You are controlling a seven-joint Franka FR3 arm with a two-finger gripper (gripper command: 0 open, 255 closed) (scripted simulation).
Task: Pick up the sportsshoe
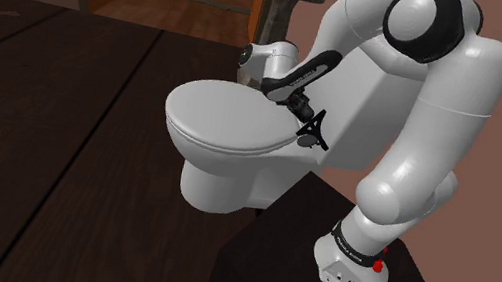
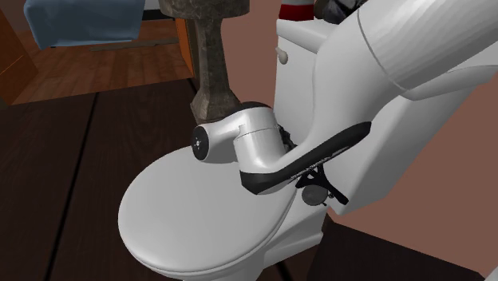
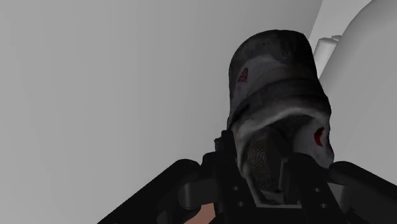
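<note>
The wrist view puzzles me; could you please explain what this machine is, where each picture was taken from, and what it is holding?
This is a white robot arm mounted on a dark box, its stand. The shoulder view looks down from beside the stand. The second exterior view watches from closer by. The wrist view comes from a camera on the hand, looking along its two black fingers. The arm reaches over a white toilet whose lid is shut. In the wrist view the fingers appear to clasp a dark grey shoe with white and red marks, so it seems held.
</note>
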